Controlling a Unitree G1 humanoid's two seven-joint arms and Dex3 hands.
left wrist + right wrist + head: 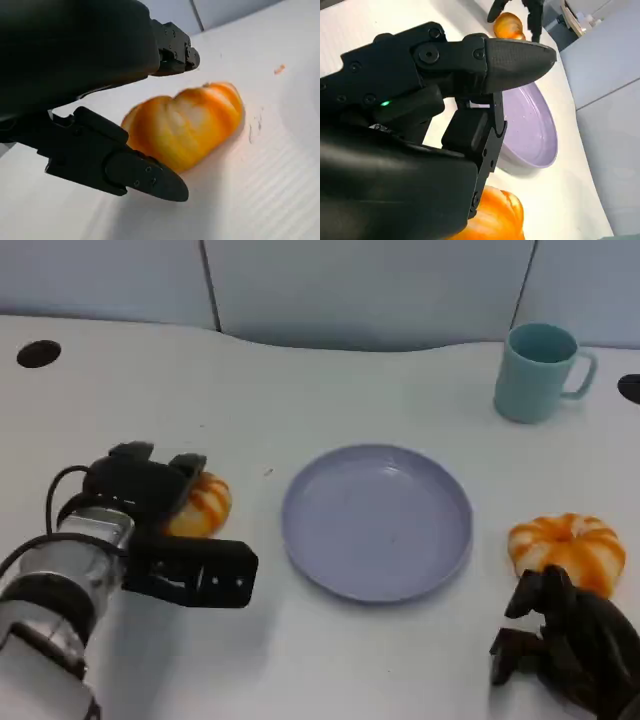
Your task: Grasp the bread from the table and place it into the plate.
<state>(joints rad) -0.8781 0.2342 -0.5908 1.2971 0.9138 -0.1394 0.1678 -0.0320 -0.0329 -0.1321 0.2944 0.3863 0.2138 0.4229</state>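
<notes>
Our left hand (160, 502) cups, fingers spread, around the orange-striped bread roll (200, 504) near the desk's left edge, not yet gripping; right hand (565, 640) curled empty. The lavender plate (376, 522) awaits.

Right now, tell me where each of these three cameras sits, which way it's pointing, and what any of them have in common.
Head view: high on the robot, looking down at the table; plate central, cup beyond it, left hand, right hand.
Left wrist view: behind the left hand, facing the bread between its fingers.
Right wrist view: behind the right hand, looking across the plate toward the left hand.
Shared: the left hand's bread appears in all three views.
</notes>
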